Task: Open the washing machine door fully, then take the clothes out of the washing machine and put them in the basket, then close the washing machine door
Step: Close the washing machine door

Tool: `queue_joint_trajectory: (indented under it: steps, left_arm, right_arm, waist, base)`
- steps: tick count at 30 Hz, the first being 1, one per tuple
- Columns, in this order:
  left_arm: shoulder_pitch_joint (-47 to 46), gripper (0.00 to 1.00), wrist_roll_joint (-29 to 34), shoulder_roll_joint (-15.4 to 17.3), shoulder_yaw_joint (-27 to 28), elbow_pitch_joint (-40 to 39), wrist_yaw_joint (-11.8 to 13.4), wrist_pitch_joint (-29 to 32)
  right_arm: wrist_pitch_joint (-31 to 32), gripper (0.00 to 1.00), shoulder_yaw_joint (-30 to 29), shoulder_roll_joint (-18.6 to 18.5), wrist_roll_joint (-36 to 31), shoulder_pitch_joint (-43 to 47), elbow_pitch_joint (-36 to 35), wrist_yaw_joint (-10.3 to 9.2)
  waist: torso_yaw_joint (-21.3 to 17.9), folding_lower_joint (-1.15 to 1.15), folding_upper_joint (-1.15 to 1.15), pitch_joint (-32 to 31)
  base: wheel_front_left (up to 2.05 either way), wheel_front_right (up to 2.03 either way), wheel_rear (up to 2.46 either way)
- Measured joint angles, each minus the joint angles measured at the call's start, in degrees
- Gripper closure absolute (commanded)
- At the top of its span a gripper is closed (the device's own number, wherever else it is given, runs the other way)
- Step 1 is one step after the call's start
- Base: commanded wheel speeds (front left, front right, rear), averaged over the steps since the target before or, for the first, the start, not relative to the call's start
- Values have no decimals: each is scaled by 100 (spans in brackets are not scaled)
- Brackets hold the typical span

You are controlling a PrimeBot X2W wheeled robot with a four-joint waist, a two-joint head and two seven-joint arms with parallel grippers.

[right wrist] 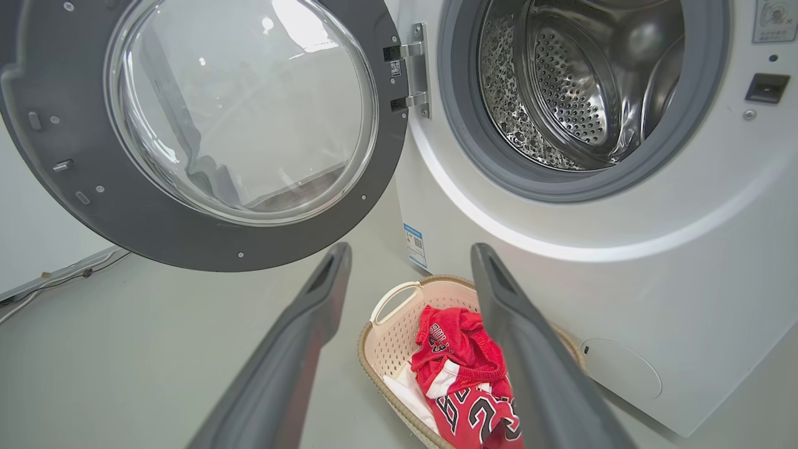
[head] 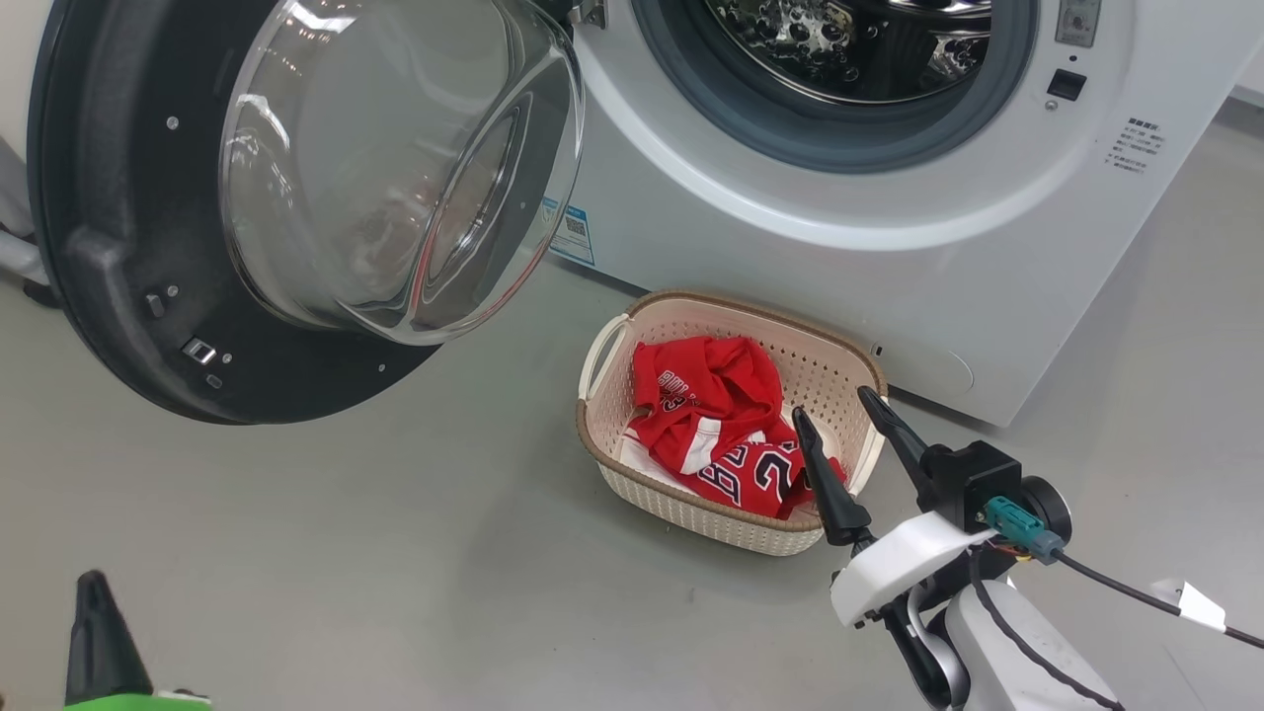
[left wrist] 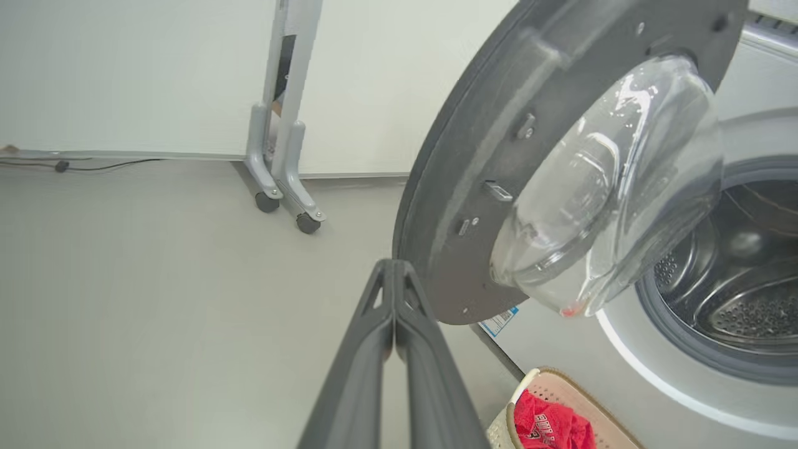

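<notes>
Left wrist view puts the left tool (left wrist: 394, 265), fingers together, near the free edge of the wide-open round black-rimmed glass washing machine door (left wrist: 449, 187), so this arm seems nearer for closing. The red jersey clothes (head: 721, 430) lie in the cream perforated basket (head: 810, 360), by the spread right tool (head: 831, 403).

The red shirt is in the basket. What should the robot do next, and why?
Probably swing the left tool against the washing machine door to start pushing it shut: the clothes lie in the basket, the drum looks empty, and the door hangs wide open.
</notes>
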Motion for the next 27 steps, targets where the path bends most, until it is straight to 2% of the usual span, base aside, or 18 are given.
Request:
queue_joint_trajectory:
  steps: [6, 15, 20, 27]
  left_arm:
    - [-29, 100, -2425, -25, 63, 433, -138, -5]
    - [-181, 100, -4679, -41, -42, 662, -207, 40]
    - [-477, 100, -5299, -55, 157, 598, -207, 290]
    - [-876, 100, -5555, -30, 692, 517, -207, 563]
  right_arm:
    - [0, 0, -8, -2, 33, -73, 23, 0]
    - [0, 0, -18, -3, 83, -76, 37, -1]
    - [0, 0, -24, -3, 91, -76, 45, -8]
    - [0, 0, -58, -3, 91, -76, 51, -9]
  waist:
    - [-2, 0, 0, 6]
    - [-19, 0, 0, 7]
    - [-27, 0, 0, 17]
    - [-37, 0, 0, 27]
  base:
    - [0, 0, 0]
    - [0, 0, 0]
    - [0, 0, 0]
    - [0, 0, 0]
